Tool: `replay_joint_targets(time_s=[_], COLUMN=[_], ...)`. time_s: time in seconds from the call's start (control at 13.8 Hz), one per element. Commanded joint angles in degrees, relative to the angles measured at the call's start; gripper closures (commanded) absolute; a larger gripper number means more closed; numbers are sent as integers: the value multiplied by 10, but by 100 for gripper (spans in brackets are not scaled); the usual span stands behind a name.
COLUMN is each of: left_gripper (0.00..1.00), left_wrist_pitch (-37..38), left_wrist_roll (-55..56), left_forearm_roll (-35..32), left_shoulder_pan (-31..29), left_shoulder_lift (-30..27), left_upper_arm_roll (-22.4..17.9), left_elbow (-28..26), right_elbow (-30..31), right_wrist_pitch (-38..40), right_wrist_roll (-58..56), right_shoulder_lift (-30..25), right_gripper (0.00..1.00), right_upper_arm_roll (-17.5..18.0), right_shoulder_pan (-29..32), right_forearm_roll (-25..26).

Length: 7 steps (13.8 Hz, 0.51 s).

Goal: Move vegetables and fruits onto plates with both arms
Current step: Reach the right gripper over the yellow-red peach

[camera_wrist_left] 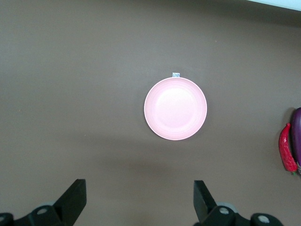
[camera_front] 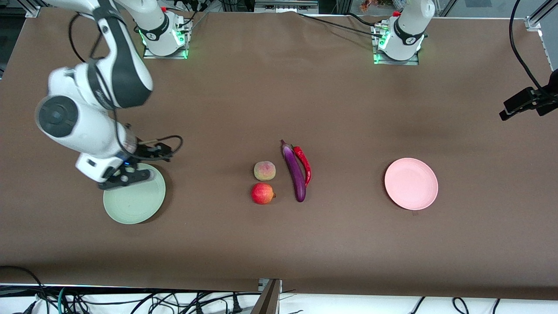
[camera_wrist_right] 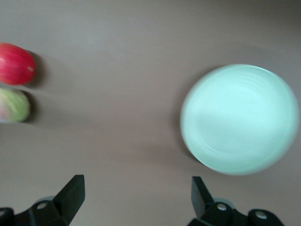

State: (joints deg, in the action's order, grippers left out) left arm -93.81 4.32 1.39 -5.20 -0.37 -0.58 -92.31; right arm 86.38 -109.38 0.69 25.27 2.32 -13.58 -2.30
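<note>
Bench (camera_front: 279, 100): brown surface, both arm bases along its top edge in the front view.

Eggplant (camera_front: 295, 172): long, glossy purple, lying mid-bench, stem end pointing toward the bases. Empty of any grip.

Chili pepper (camera_front: 304, 162): red, curved, lying along the eggplant on the side toward the left arm's end, touching or just beside it; seen at the edge of the left wrist view (camera_wrist_left: 287, 154).

Peach (camera_front: 264, 170): yellow-green with pink blush, just beside the eggplant toward the right arm's end.

Red fruit (camera_front: 263, 193): round, small crown tip, just beside the peach and nearer the front camera.

Green plate (camera_front: 144, 205): pale mint, ridged rim, toward the right arm's end, well apart from the produce; nothing on it.

Pink plate (camera_front: 411, 183): plain, toward the left arm's end, well apart from the produce; nothing on it. A small tag shows at its rim in the left wrist view.

Right tool (camera_front: 125, 178): over the green plate's rim nearest the bases; fingers spread wide, holding nothing.

Left tool (camera_wrist_left: 139, 200): raised high above the bench, looking down at the pink plate; fingers spread wide, holding nothing
</note>
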Motion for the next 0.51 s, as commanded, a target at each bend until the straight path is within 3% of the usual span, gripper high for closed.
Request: replay_joint_targets(time_s=[0.0,0.44], left_gripper=[0,0], left_wrist_pitch=[13,14], left_wrist_roll=[-7,-8], left_forearm_roll=[9,4], left_shoulder_pan=[-3,-3], left_shoulder_lift=[9,9], left_upper_arm_roll=[1,0], left_elbow=[18,18], right_elbow=[-12,-15], right_wrist_pitch=[-39,-134], right_wrist_roll=[25,321], right_shoulder_lift=[37,88], right_gripper=[0,0], right_upper_arm_roll=[-1,-4], right_shoulder_pan=[-32,-159], right_forearm_roll=[-35,-30])
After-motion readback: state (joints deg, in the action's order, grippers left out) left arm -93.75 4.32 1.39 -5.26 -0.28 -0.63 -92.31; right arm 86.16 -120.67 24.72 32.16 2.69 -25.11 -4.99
